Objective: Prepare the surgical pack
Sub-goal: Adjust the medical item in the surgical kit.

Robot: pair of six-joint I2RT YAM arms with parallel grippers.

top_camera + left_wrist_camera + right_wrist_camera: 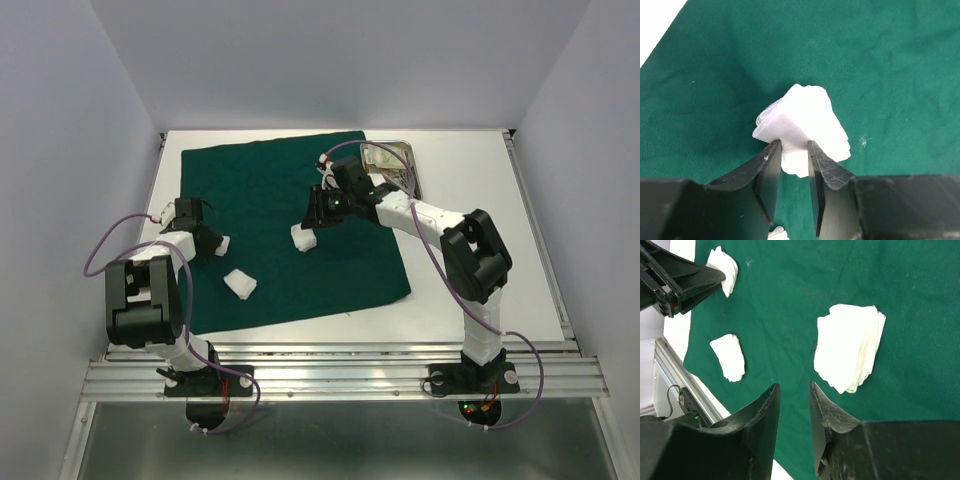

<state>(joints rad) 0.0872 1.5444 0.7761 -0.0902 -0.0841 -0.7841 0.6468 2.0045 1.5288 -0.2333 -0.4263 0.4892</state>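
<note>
Now held: nothing; gauze pad, near edge under open left gripper tips, lying on drape.
Idle: right gripper, jaws apart, empty; second pad just ahead-right of its tips.
Handling: light, soft, layered, probably sheds plies; pinch the whole folded edge.

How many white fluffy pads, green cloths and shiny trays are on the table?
White gauze pads: 3
Green cloth: 1
Steel tray: 1
Total: 5
</note>
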